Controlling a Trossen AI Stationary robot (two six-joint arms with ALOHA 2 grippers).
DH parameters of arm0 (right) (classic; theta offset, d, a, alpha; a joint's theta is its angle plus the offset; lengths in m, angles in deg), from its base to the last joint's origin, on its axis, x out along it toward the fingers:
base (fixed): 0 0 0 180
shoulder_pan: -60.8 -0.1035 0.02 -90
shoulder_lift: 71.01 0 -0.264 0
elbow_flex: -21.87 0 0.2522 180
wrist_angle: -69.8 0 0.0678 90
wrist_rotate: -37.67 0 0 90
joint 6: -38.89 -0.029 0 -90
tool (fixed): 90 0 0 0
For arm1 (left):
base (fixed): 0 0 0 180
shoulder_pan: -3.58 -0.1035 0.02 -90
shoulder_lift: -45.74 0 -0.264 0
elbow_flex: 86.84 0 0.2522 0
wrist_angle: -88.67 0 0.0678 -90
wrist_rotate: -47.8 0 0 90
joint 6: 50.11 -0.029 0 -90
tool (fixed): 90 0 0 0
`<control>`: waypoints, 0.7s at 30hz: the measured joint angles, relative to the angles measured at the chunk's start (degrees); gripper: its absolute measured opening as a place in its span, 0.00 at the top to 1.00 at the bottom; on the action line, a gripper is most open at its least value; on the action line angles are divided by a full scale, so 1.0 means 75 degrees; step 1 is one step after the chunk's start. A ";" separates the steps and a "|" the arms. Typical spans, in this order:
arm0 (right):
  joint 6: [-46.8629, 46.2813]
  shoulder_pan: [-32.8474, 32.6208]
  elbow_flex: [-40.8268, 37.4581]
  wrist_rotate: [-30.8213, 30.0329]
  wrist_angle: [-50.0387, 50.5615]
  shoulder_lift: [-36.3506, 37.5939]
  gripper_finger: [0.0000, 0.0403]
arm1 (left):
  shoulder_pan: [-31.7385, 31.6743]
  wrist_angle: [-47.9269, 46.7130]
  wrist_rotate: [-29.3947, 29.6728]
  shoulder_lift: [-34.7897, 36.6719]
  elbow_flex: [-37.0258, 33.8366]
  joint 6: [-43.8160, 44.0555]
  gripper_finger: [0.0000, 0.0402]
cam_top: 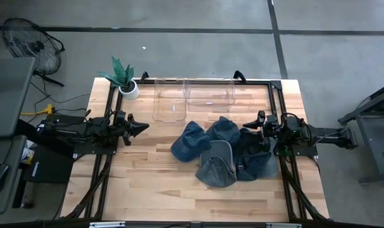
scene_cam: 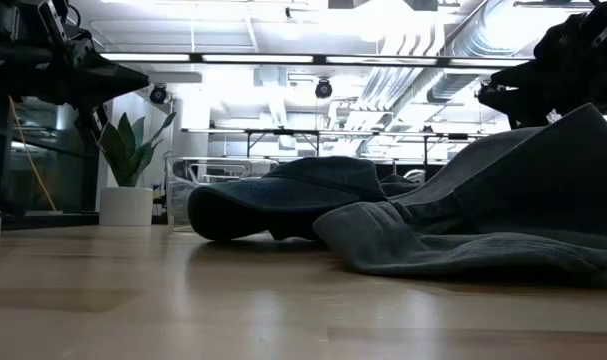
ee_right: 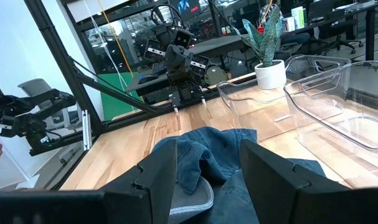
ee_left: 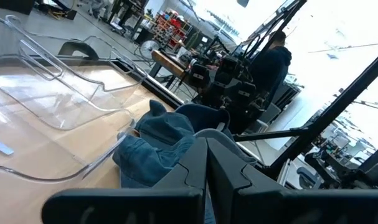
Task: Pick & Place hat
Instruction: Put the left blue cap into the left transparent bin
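Right gripper: the dark two-finger right gripper is hanging at the right side of the table, its fingers standing apart with nothing between them, just beside the right edge of the hat pile.
Right wrist view: the parted fingers are framing a crumpled blue denim hat lying right ahead of them.
Left gripper: the dark two-finger left gripper is waiting at the left side, fingers pressed together and empty, well apart from the hats.
Step in hand: judging by the pose, the right arm is lining up on a hat; no hat is lifted yet.
Next move: it is probably calling for a descent onto the nearest fold of denim, then a firm close on one hat only, since the hats are overlapping and a neighbour could drag along.
Task's thing: the pile of soft denim hats is lying on the light wooden table, right of centre, near the clear bins but outside them.
Hats, counted: about five, blue, grey and dark, though the overlap is making the count uncertain.
Bins, counted: two clear plastic bins, side by side at the far edge, both holding no hats.
Other things, counted: one small potted green plant in a white pot at the far left corner.
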 joint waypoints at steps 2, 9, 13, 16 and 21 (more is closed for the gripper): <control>-0.0003 -0.0003 0.0003 0.0003 0.0000 -0.0001 0.58 | 0.0000 -0.0022 -0.0003 0.0000 0.0025 -0.0014 1.00; 0.0000 -0.0002 0.0003 0.0000 0.0000 0.0000 0.58 | 0.0000 0.0019 0.0555 0.0000 0.0049 -0.0163 1.00; -0.0002 -0.0001 0.0001 0.0001 0.0000 -0.0001 0.58 | 0.0000 -0.0135 -0.0003 -0.0076 0.0060 -0.2059 1.00; 0.0000 0.0000 0.0003 0.0000 0.0000 -0.0003 0.58 | 0.0000 -0.0046 -0.0289 -0.0348 0.0063 -0.2330 1.00; -0.0003 0.0000 0.0000 0.0001 0.0000 -0.0001 0.58 | 0.0000 0.0078 -0.0426 -0.0898 0.0078 -0.2624 1.00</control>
